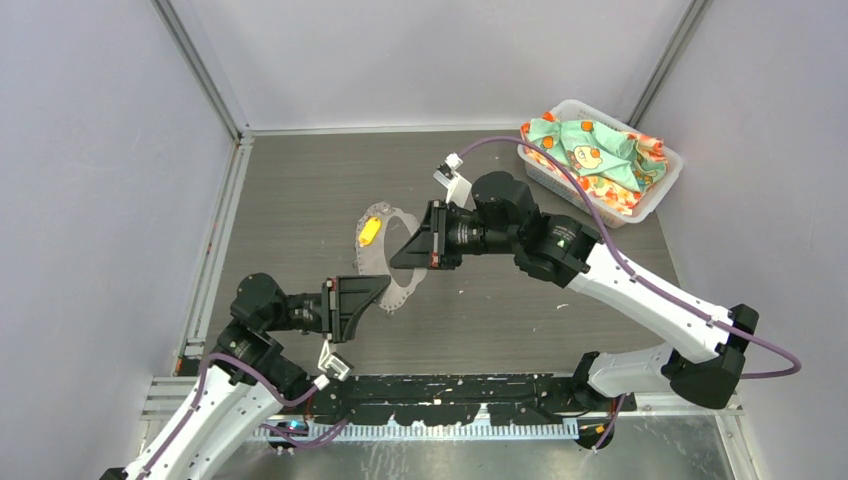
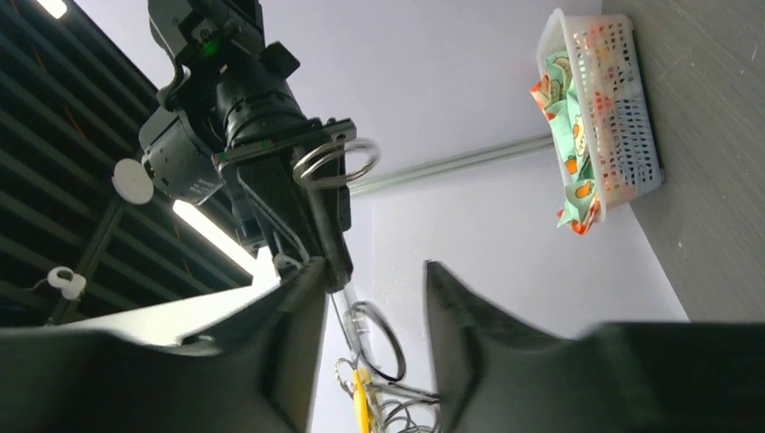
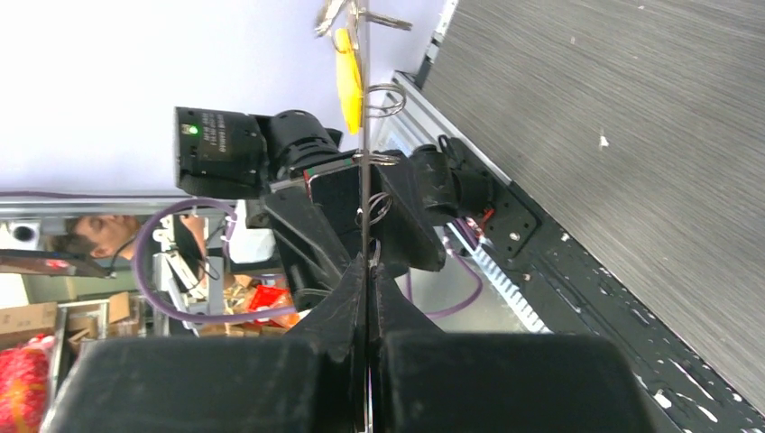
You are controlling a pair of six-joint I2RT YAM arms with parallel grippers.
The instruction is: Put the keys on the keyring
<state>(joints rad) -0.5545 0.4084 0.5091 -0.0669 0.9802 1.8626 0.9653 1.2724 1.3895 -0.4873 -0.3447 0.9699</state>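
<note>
- The keyring (image 1: 400, 293) is held up above the grey table (image 1: 300, 190), between the two arms and left of the table's middle.
- The right hand (image 1: 398, 258) is closed on the keyring. In the right wrist view its fingers (image 3: 347, 298) are pressed together on the band, which is seen edge-on as a thin line.
- A key with a yellow head (image 1: 369, 232) is seen inside the upper left part of the loop. In the right wrist view it hangs beside the band, with small wire rings (image 3: 386, 99) close to it.
- The left hand (image 1: 380, 295) is placed at the lower edge of the loop, just below the right hand. Its fingers (image 2: 302, 307) are spread apart, and nothing is seen pinched between them.
- Through that gap the yellow key and a few wire rings are seen further off.
- A white basket (image 1: 660, 200) filled with patterned cloth (image 1: 590, 150) is set at the far right corner of the table, well apart from both hands.
</note>
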